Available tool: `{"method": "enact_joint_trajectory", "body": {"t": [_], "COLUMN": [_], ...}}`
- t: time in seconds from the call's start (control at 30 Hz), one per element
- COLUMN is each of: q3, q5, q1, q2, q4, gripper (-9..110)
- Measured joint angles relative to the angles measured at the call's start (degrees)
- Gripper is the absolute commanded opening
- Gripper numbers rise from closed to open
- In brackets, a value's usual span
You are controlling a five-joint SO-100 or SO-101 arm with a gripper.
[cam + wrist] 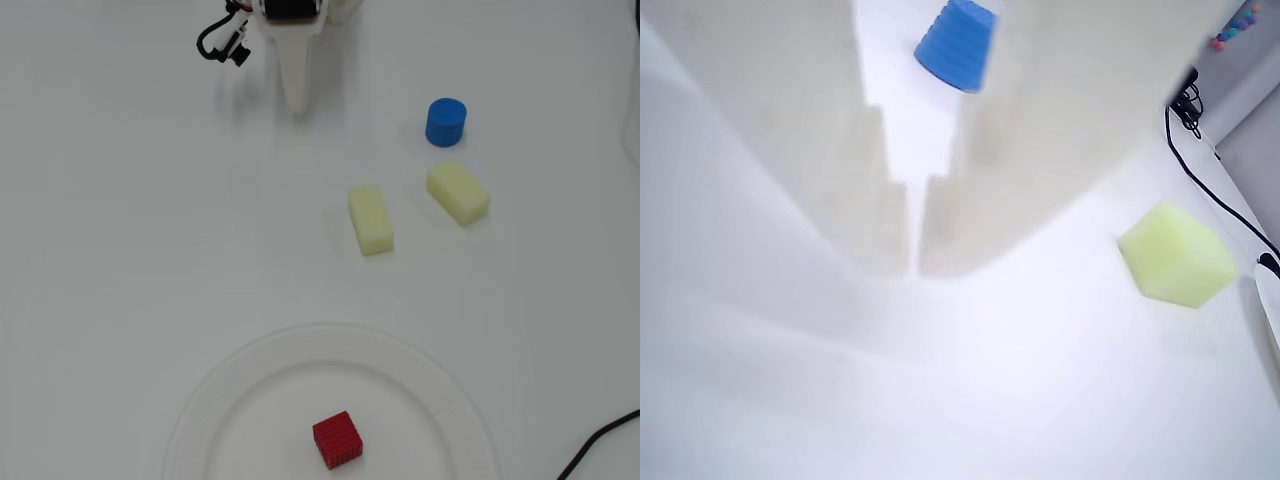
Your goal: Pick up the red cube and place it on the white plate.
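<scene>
With the red cube (pixel 337 440) resting on the white plate (pixel 210 400) at lower frame, the empty fingers (pixel 296 95) sit pressed together at top, task apparently complete.

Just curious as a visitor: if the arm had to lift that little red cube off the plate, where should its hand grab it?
Probably from straight above, pinching two opposite flat side faces of the red cube. It sits flat but turned slightly on the white plate, so the hand should rotate to match. Nothing crowds it, and the ridged surface may help grip.
</scene>
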Motion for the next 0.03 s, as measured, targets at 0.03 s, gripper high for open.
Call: {"method": "enact_joint_trajectory", "body": {"t": [0.03], "q3": [0.0], "q5": [0.0], "q1": [0.0], "q2": [0.0], "q4": [0.0], "gripper": [1]}}
